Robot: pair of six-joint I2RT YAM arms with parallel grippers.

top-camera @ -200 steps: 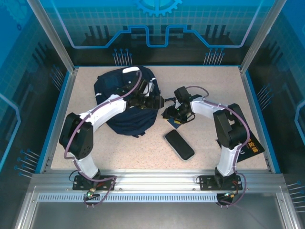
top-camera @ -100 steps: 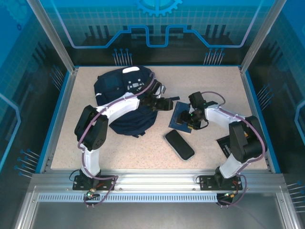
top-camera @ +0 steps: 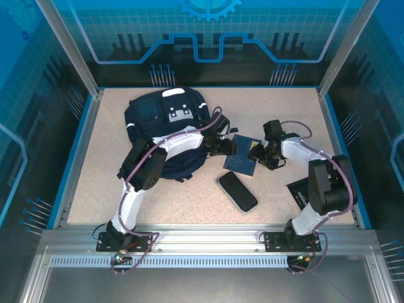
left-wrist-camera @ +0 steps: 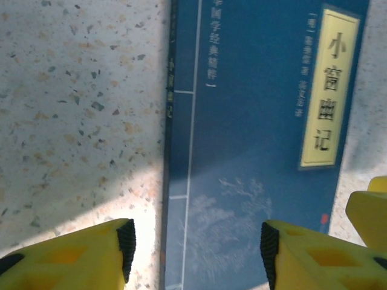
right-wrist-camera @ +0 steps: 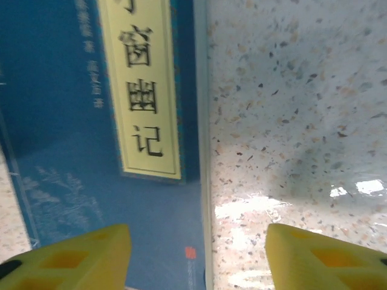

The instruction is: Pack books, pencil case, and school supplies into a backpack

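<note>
The dark blue book [top-camera: 242, 161] with its yellow label [left-wrist-camera: 329, 84] lies flat on the table, just right of the navy backpack [top-camera: 165, 126]. My left gripper [top-camera: 228, 147] is at the book's left edge. It stands open [left-wrist-camera: 196, 251], one finger over the table and the other over the cover. At the book's right edge my right gripper [top-camera: 260, 153] is open too [right-wrist-camera: 199, 254], straddling that edge of the book [right-wrist-camera: 60, 133]. A black oblong pencil case [top-camera: 238, 191] lies just in front of the book.
A dark flat thing [top-camera: 297, 189] lies at the right, partly hidden by the right arm. Speckled table [top-camera: 189, 196] stretches bare in front of the backpack. Blue walls and metal rails enclose the table.
My left gripper has come off the backpack and moved right to the book's left edge. The right gripper has slid to its right edge. Both pairs of jaws have narrowed.
</note>
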